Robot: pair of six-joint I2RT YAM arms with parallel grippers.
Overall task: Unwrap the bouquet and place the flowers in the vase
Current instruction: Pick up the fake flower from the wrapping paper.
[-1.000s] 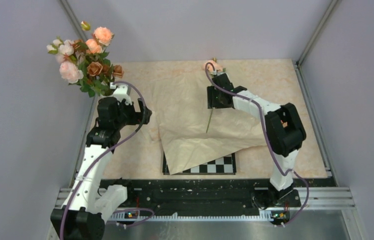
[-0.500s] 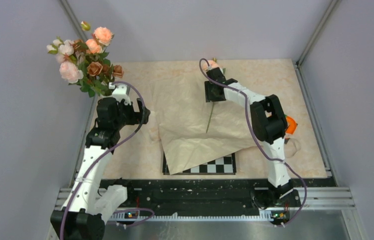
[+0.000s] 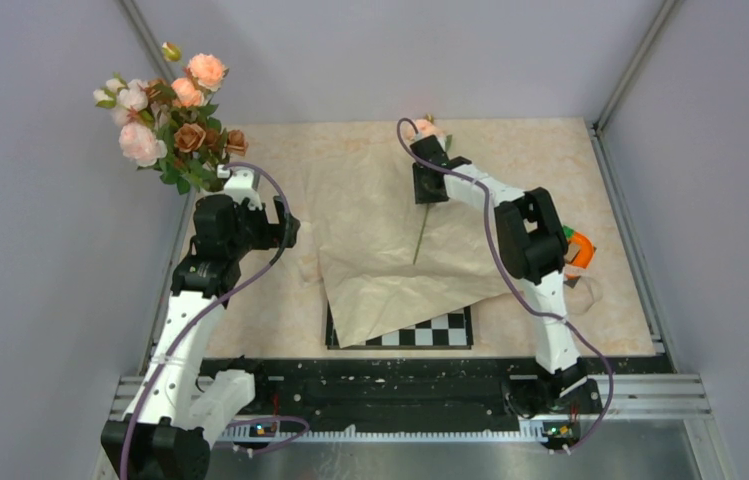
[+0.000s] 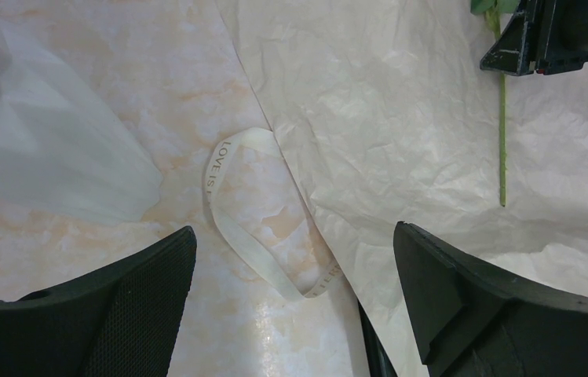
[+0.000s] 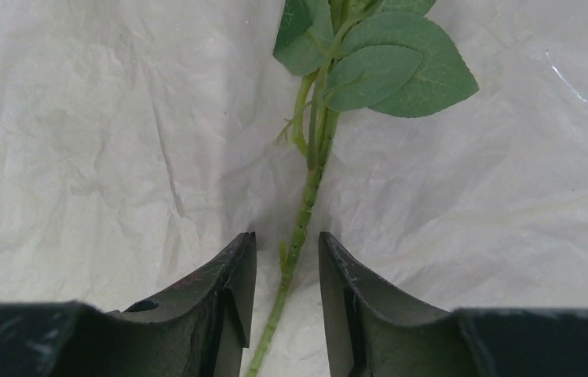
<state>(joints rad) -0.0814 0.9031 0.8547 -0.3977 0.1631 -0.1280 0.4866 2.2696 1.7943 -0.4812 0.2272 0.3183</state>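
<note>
Right gripper straddles the flower stem (jaws narrowly apart, not pinching); left gripper gapes wide over ribbon

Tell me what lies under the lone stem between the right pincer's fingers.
The stem lies on the unfolded beige wrapping paper. A checkered board peeks out at the paper's near edge; anything else beneath is covered.

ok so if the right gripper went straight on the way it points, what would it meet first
The right gripper would likely meet the thin green flower stem lying between its open jaws, then the crumpled beige paper sheet beneath; depth is unclear.
</note>
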